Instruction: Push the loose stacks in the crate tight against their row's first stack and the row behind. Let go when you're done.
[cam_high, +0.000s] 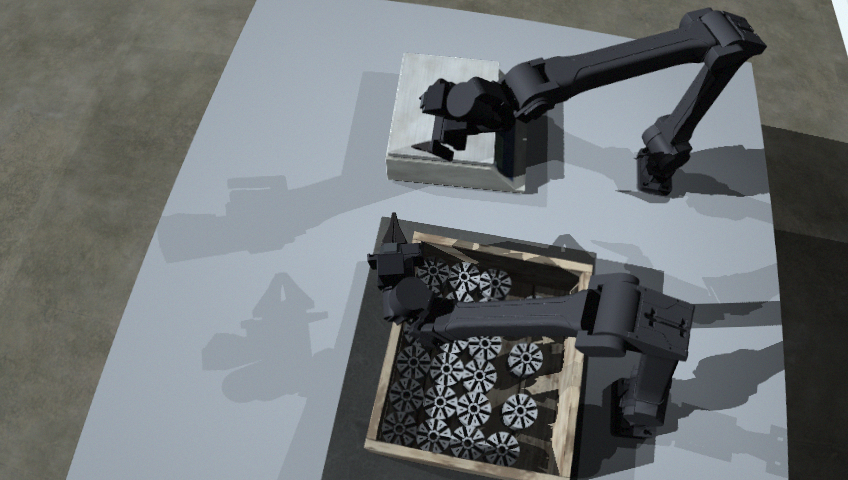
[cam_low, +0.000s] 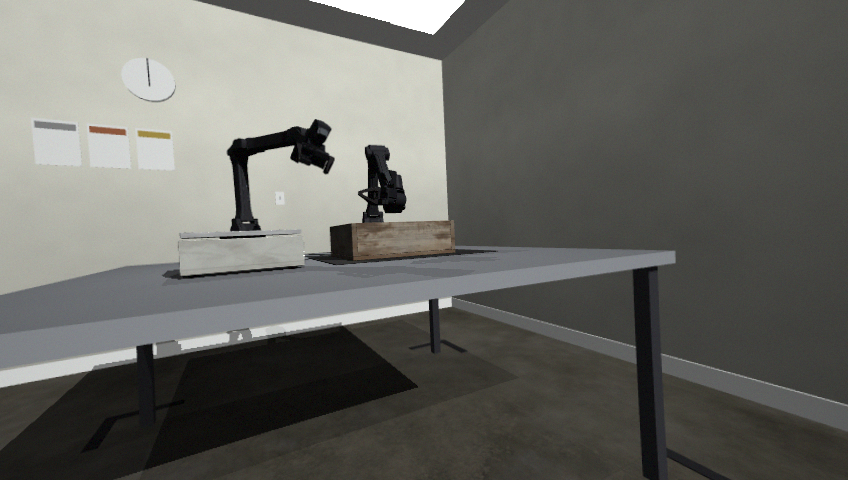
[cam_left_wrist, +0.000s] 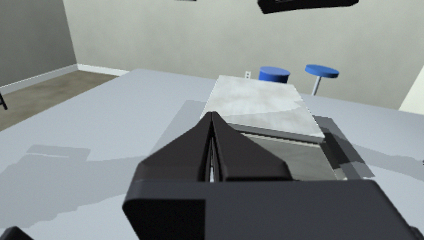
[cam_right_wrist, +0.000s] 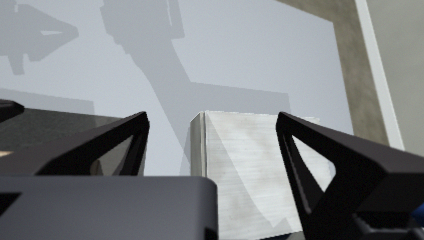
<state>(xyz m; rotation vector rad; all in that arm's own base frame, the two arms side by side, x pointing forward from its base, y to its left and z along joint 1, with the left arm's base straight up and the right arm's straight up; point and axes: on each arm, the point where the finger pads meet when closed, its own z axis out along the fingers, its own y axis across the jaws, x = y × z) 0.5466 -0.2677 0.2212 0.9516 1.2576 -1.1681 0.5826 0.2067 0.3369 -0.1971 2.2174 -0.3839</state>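
Note:
The wooden crate (cam_high: 380, 386) (cam_low: 404, 239) holds several rows of slotted grey-white disc stacks. In the top view, one stack (cam_high: 502, 447) is near the crate's lower wall, close beside the row to its left. Two stacks, one (cam_high: 519, 410) above it and another (cam_high: 525, 359) farther up, stand apart from each other and from that row. The left arm hides the crate's middle. My left gripper (cam_high: 393, 216) (cam_left_wrist: 211, 119) is shut and empty, above the crate's upper left corner, pointing away from the stacks. My right gripper (cam_right_wrist: 212, 118) is open and empty above the pale box.
The pale box (cam_high: 446, 107) (cam_low: 238, 255) (cam_left_wrist: 260, 102) (cam_right_wrist: 245, 150) with a sloped side stands beyond the crate's upper wall in the top view. The left arm's forearm (cam_high: 511, 315) crosses over the crate. The crate's walls stand around the stacks, with bare floor inside along its right wall.

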